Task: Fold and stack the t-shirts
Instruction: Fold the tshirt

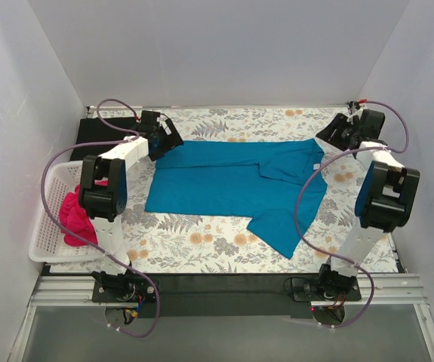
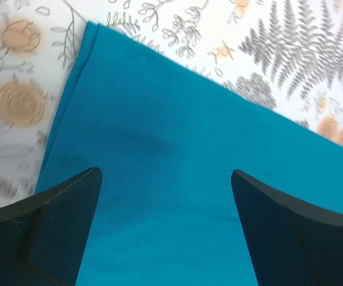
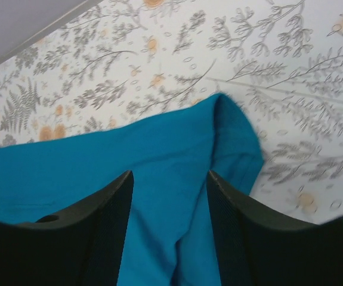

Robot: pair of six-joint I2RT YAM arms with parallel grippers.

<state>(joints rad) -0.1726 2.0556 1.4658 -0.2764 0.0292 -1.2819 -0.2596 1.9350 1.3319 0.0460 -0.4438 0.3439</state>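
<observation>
Across the floral covering [image 1: 201, 245], the teal t-shirt [image 1: 232, 181] stretches side to side, left gripper [image 2: 165, 174] and right gripper [image 3: 170, 176] open and empty above its far corners.

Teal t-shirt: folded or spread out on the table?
Partly folded. The teal t-shirt lies flat, its far side apparently turned in over the body, while one sleeve sticks out toward the near edge.
</observation>
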